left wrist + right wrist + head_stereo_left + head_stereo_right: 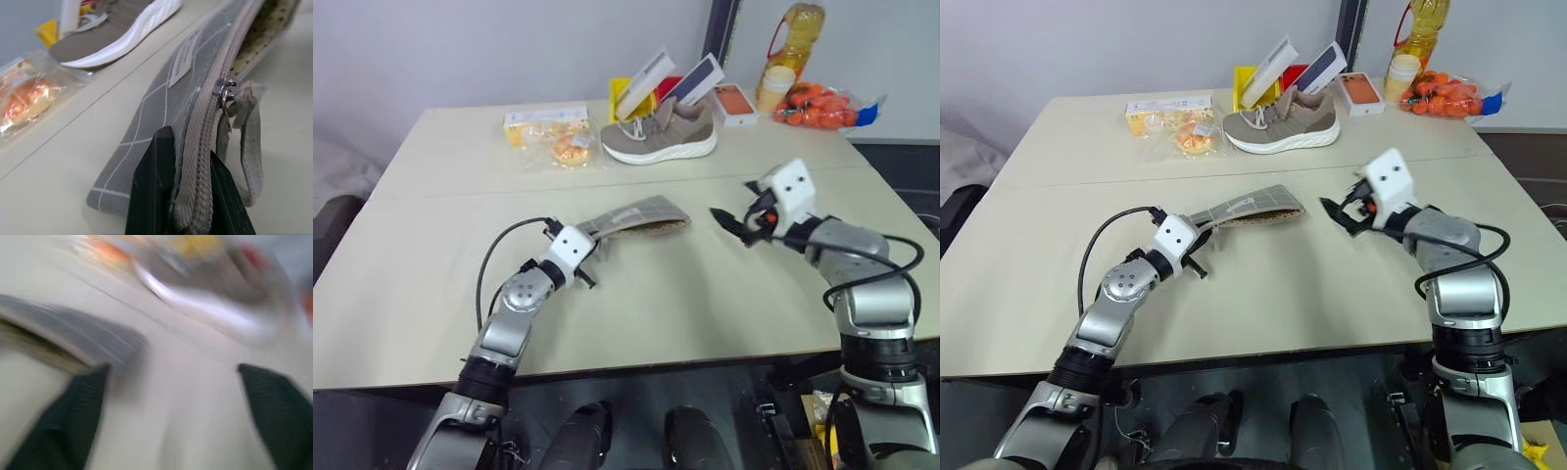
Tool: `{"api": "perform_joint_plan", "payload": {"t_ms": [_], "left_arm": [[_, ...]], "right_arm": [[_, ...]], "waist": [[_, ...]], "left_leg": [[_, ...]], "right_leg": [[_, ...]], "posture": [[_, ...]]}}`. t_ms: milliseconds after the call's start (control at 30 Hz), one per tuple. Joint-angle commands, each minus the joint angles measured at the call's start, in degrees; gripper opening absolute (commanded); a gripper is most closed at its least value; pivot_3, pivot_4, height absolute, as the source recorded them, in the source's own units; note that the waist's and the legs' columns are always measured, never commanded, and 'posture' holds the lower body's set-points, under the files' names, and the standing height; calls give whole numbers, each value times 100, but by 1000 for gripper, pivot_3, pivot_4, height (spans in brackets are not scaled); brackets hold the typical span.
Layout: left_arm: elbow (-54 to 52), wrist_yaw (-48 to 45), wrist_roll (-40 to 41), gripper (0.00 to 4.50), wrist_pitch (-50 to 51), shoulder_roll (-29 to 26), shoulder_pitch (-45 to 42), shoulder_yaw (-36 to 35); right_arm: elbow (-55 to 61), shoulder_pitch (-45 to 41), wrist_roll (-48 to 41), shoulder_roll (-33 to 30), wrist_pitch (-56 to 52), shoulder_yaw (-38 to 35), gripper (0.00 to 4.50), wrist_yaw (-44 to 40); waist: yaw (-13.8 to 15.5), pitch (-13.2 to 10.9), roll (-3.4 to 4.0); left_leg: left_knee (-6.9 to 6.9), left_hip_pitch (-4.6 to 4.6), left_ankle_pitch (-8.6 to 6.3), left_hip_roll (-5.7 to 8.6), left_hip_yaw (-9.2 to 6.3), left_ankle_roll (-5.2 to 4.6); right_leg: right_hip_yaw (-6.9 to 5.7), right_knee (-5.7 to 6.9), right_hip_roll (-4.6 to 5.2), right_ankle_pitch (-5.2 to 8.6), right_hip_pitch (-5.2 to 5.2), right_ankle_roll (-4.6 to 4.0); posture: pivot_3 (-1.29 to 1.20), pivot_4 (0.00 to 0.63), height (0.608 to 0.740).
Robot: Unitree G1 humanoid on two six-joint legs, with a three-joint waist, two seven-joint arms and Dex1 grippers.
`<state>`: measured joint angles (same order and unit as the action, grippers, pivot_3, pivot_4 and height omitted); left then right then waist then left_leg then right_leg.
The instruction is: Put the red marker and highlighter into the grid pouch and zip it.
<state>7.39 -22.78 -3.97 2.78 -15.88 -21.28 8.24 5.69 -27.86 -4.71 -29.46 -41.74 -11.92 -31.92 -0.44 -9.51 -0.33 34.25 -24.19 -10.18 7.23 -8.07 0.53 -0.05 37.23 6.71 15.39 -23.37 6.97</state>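
Left tool [188, 196] pinching grid pouch [641, 217], unzipped

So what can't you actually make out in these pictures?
- Inside of the grid pouch: its grey top flap hides it in the head views, so any pens inside can't be confirmed.
- Pouch's far end: cut off by the left wrist view's edge.
- Shoe: motion-blurred in the right wrist view.

Grid pouch [161, 93]: matt grey woven cloth, metal zip pull [226, 93]. Table [431, 255]: smooth matt beige. Fingers [151, 191]: black plastic.
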Motion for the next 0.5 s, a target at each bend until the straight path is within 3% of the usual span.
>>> {"api": "perform_joint_plan", "payload": {"t_ms": [33, 300, 400, 500], "left_arm": [[0, 175, -43, 0, 75, 85, -132, -55], [28, 170, -37, 0, 94, 207, -187, -1], [27, 159, -41, 0, 95, 214, -190, -3], [9, 166, -41, 0, 101, 213, -177, -19]], "right_arm": [[-481, -159, 208, 228, -466, -596, 4429, 1204], [-1236, -256, -212, 748, -752, -1256, 4429, 2148], [-1421, -258, -246, 759, -587, -1210, 3581, 2242], [-1455, -240, -244, 728, -476, -1133, 2083, 2281]], "waist": [[-4, 0, 1], [-22, 2, 3], [-23, 2, 3], [-24, 2, 3]], "left_leg": [[0, 0, 0, 0, 2, 0], [-2, 0, 1, 0, 6, 0], [-1, 0, 1, 0, 6, 0], [-1, 0, 1, 0, 6, -1]], "right_leg": [[1, 1, 1, 0, -1, 0], [3, 4, 0, 0, -3, 0], [3, 3, 0, 0, -1, 0], [2, 3, 0, 0, 0, 0]], "posture": [[0, 150, 740], [0, 150, 740], [0, 150, 740], [0, 150, 740]]}}
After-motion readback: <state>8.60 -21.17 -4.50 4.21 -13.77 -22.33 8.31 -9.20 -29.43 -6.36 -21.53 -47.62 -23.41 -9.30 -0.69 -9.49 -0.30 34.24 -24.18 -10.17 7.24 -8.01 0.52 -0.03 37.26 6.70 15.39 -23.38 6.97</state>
